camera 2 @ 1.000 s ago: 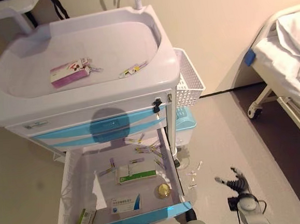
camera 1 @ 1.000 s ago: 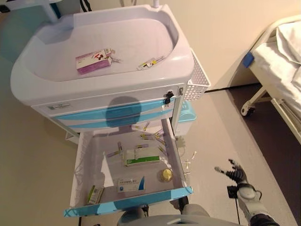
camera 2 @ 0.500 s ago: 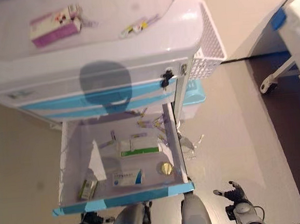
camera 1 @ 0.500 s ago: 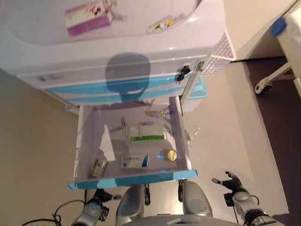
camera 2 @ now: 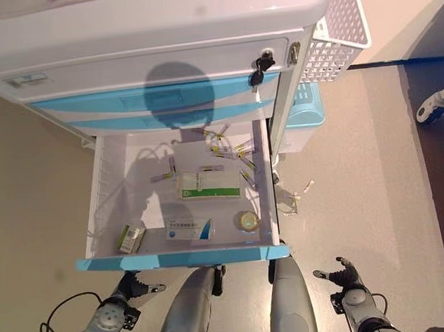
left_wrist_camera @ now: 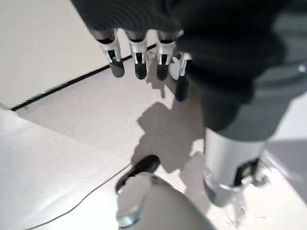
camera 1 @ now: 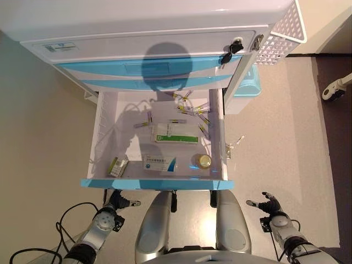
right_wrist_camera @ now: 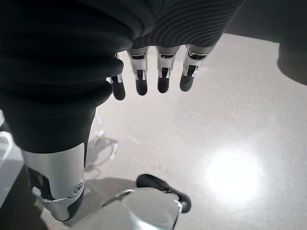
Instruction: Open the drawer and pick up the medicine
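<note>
The cart's lower drawer (camera 1: 99,144) stands pulled open, with a blue front edge (camera 1: 157,183). Inside lie a white and green medicine box (camera 1: 176,132), a white and blue box (camera 1: 159,163), a small green box (camera 1: 117,166), a round gold-lidded jar (camera 1: 203,160) and several loose ampoules (camera 1: 190,109). My left hand (camera 1: 114,202) hangs low at the lower left, below the drawer, fingers relaxed and empty. My right hand (camera 1: 268,205) hangs low at the lower right, fingers spread and empty. Both wrist views show straight fingers (left_wrist_camera: 139,60) (right_wrist_camera: 163,72) over bare floor.
The white and blue medical cart (camera 1: 137,22) fills the top, with a key in its lock (camera 1: 231,48) and a white wire basket (camera 1: 278,38) on its right side. A few ampoules (camera 1: 234,146) lie on the floor right of the drawer. A bed's caster (camera 1: 334,91) shows at far right.
The camera has tilted further down, so the cart top has left the picture and the drawer sits higher. Both hands still hang low and empty.
</note>
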{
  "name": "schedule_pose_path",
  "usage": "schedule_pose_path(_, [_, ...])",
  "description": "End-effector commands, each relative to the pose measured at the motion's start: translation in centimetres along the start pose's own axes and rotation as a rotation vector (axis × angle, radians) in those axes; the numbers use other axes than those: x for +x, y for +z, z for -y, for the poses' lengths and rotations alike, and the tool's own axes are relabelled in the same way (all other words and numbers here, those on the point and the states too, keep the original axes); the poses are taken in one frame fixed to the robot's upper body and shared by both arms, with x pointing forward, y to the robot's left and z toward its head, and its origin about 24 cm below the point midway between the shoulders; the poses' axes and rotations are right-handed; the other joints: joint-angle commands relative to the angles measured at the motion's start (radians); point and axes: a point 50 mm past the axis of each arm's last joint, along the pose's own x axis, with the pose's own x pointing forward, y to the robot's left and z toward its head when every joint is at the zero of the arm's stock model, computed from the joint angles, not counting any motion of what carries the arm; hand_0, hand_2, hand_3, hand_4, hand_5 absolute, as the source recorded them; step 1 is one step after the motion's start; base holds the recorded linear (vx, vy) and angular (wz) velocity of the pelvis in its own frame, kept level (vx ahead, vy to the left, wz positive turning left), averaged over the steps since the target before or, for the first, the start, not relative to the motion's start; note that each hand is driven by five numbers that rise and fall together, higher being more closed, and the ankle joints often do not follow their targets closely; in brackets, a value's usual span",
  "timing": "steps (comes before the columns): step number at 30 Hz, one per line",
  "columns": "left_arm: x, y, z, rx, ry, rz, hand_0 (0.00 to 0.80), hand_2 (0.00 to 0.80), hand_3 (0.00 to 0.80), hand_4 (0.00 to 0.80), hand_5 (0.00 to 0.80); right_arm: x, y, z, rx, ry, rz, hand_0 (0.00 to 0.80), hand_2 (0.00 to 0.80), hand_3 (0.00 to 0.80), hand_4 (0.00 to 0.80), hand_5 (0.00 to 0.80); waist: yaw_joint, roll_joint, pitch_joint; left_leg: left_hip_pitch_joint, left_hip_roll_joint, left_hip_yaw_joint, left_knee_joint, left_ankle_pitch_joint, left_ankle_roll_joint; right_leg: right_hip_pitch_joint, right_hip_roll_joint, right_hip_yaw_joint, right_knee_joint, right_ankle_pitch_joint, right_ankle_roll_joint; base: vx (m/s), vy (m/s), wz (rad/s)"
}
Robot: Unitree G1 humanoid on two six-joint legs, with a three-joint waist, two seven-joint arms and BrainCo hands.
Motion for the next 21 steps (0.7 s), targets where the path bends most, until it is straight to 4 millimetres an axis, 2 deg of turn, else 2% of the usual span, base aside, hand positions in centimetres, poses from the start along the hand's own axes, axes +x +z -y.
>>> schedule_pose_path(1, [-0.8,1.5,-2.1,0.013,0.046,0.114,0.0,0.0,0.0,0.0,0.0,-0.3,-1.5,1.3,-0.045,-0.03,-0.02,0.0,0.0,0.0,0.0,0.0,-0.001,0.002,-0.04,-0.023,-0.035,0.025,0.142,-0.135,0.057,-0.02,-0.017,-0.015,-0.046,0.104,0.038,0.0,0.0,0.0])
schedule_pose_path(8, [-0.5,3.2,-4.2,0.023,0.125,0.178,0.0,0.0,0.0,0.0,0.0,-0.4,-1.5,0.9,-0.061,-0.004,-0.015,0.0,0.0,0.0,0.0,0.0,-0.007,-0.004,-0.036,-0.036,-0.029,0.044,0.148,-0.142,0.058,-0.046,-0.007,0.001,-0.046,0.105,0.036,0.003,0.013,-0.02])
schedule_pose_path(12, [0.2,4.4,-6.5,0.063,0.221,0.205,0.0,0.0,0.0,0.0,0.0,-0.4,-1.3,0.6,-0.058,0.012,-0.006,0.0,0.0,0.0,0.0,0.0,-0.022,-0.016,-0.028,-0.05,-0.015,0.079,0.16,-0.152,0.07,-0.084,0.019,0.05,-0.058,0.123,0.036,0.001,0.056,-0.16])
schedule_pose_path(16, [0.6,4.4,-7.4,0.092,0.256,0.188,0.0,0.0,0.0,0.0,0.0,-0.3,-1.0,0.6,-0.055,0.015,0.008,0.0,0.0,0.0,0.0,0.0,-0.029,-0.025,-0.026,-0.054,-0.008,0.104,0.162,-0.158,0.076,-0.1,0.032,0.077,-0.066,0.132,0.039,0.005,0.048,-0.38])
schedule_pose_path(21, [1.7,5.3,-9.9,0.115,0.36,0.166,0.0,0.0,0.0,0.0,0.0,-0.2,-0.2,0.3,-0.068,0.029,0.036,0.0,0.0,0.0,0.0,0.0,-0.045,-0.055,-0.026,-0.058,0.017,0.164,0.156,-0.17,0.091,-0.127,0.065,0.147,-0.099,0.159,0.049,0.028,0.069,-0.38])
